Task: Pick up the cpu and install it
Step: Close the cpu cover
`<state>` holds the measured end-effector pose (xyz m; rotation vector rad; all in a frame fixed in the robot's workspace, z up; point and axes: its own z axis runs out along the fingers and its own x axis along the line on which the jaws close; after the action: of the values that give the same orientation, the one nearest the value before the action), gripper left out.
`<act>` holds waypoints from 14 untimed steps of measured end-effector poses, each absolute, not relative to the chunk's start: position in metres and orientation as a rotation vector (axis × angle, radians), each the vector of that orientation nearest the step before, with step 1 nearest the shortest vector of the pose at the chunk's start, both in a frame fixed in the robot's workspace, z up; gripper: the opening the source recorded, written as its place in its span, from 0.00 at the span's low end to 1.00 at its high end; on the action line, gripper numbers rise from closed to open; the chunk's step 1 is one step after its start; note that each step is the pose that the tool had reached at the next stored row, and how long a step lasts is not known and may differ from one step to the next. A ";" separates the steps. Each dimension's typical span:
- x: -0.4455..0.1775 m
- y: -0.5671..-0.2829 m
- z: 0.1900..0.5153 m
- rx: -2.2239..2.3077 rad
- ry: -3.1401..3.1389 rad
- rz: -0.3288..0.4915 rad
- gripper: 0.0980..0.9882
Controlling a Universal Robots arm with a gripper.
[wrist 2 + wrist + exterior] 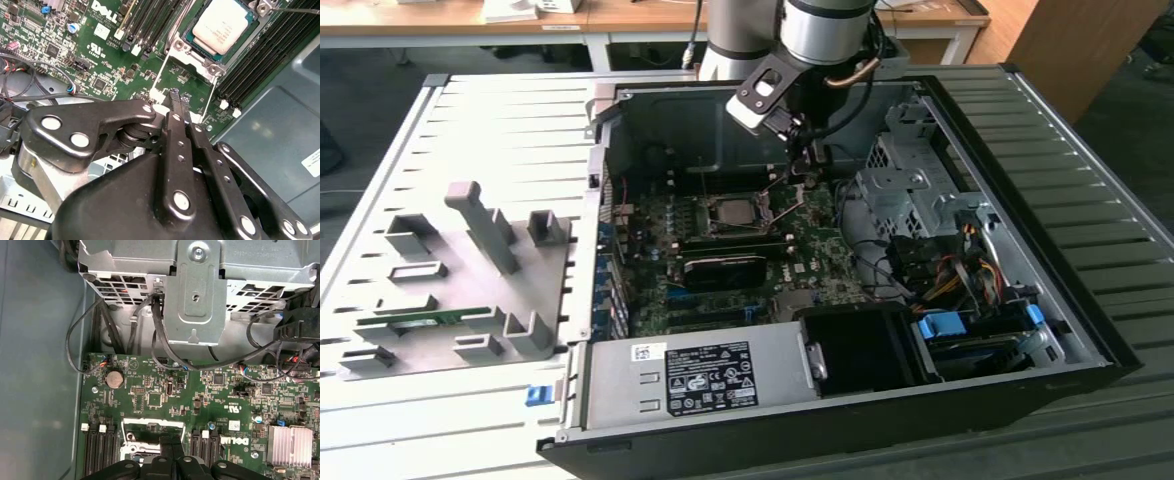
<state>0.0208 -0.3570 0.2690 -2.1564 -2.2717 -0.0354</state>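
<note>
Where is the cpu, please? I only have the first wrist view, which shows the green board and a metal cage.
Observer: In the second wrist view the cpu lies in its socket, silver top up.
Operator: Thank you. Is the gripper touching it?
Observer: No. The gripper is shut and apart from the cpu, its tips over the board beside the socket.
Operator: What lies outside the case?
Observer: In the exterior view a grey fixture plate lies beside the case, toward the exterior view's left.

The exterior view looked down from high and far back at the open computer case (694,125), with the arm (821,30) at 12 o'clock. Both wrist views sat close above the green board (100,60), looking past the gripper (176,94), and both saw that board.
</note>
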 end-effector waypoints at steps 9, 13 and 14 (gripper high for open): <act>0.031 -0.352 0.264 -2.156 -2.271 -0.034 0.03; 0.035 -0.349 0.261 -2.156 -2.271 -0.034 0.03; 0.036 -0.348 0.261 -2.156 -2.272 -0.034 0.03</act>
<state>0.0359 -0.3477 0.2610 -2.1561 -2.2715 -0.0338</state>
